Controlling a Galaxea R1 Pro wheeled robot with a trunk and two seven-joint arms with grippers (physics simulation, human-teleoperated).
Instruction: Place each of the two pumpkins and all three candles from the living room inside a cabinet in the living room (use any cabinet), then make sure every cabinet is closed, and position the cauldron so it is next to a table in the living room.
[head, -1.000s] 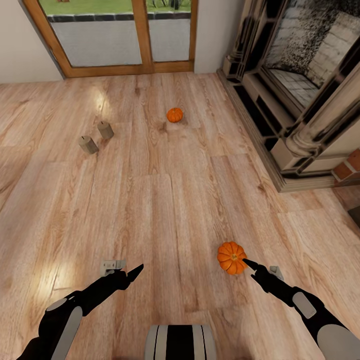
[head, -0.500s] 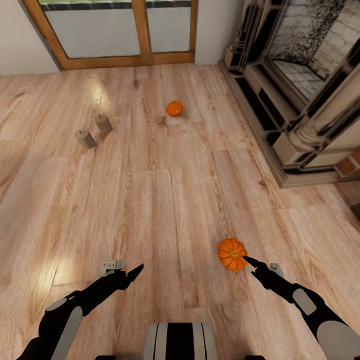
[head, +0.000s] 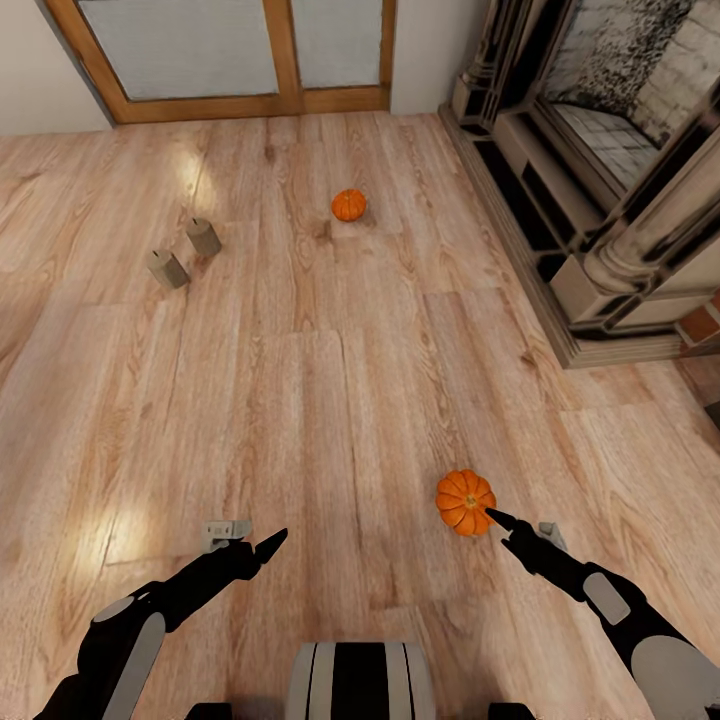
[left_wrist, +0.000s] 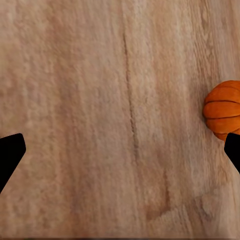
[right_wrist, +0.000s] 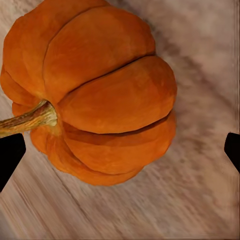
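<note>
Head view: fireplace (head: 600, 180) right, candles (head: 185, 252) left.

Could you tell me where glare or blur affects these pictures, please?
Head view: pale glare patches on the floor, one beyond the candles, one to the left of the left claw; the image is otherwise sharp. Right wrist view: the pumpkin is crisp, the boards beneath it streaky. Left wrist view: wood grain soft throughout.

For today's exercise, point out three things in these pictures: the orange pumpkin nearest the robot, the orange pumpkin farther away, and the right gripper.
Near orange ribbed pumpkin (head: 464, 502): head view, its top.
Far orange ribbed pumpkin (head: 348, 205): head view, its middle.
Right black gripper (head: 497, 518): head view, its fingertips beside the near pumpkin.
</note>
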